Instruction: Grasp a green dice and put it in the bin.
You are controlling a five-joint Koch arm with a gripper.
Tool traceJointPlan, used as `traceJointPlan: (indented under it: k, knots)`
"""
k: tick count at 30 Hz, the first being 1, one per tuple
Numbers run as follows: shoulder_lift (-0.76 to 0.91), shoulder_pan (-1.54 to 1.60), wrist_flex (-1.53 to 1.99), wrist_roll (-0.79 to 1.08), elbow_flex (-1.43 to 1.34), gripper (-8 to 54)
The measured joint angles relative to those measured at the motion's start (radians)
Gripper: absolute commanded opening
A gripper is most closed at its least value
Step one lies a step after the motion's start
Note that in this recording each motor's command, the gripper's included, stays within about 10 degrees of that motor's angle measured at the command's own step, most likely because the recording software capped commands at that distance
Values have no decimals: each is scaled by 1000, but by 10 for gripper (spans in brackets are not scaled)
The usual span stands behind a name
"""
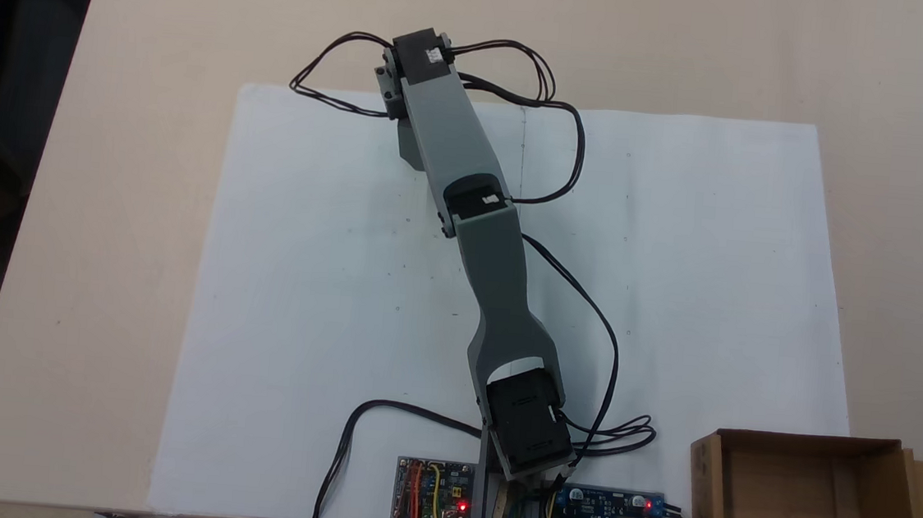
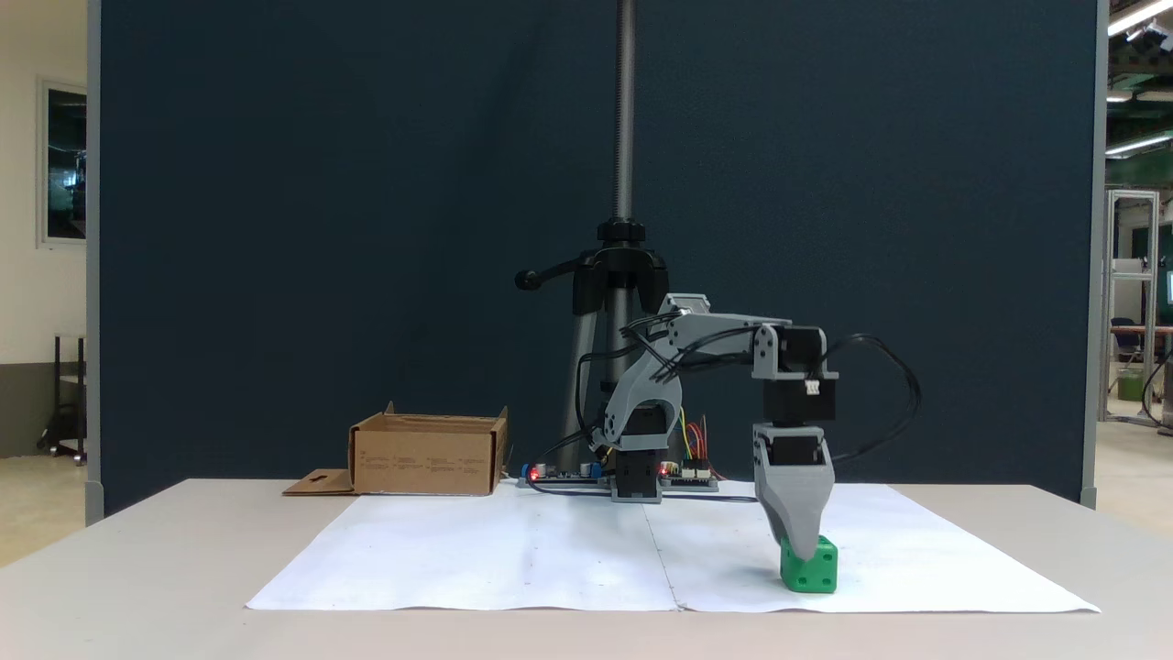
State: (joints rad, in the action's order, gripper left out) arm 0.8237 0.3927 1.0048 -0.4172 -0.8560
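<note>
From my station I see the arm stretched out over the white paper sheet [image 1: 672,308], reaching from its base at 6 o'clock in the top-down fixed view toward 11 o'clock. In the side fixed view the gripper [image 2: 803,548] points straight down with its grey tip lowered beside the green dice [image 2: 810,567], which sits on the paper at about 4 o'clock from the arm's base. I see one grey jaw face only, the other lying behind it, so I cannot tell whether the jaws are apart or closed on the dice. From above the wrist covers the dice completely. The bin [image 1: 809,504] stands on the table [image 1: 130,183] at 4 o'clock in the top-down view, off the paper's corner, well apart from the dice; in the side view it [image 2: 423,454] sits at 9 o'clock from the base, its flap lying flat beside it
</note>
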Motion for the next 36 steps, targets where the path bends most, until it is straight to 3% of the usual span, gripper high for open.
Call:
traceJointPlan:
  k: [22, 33, 36]
  knots:
    - [-69, 28, -6, -3, 2, 412]
    - [-71, 32, -9, -6, 2, 348]
    - [-71, 32, -9, -6, 3, 281]
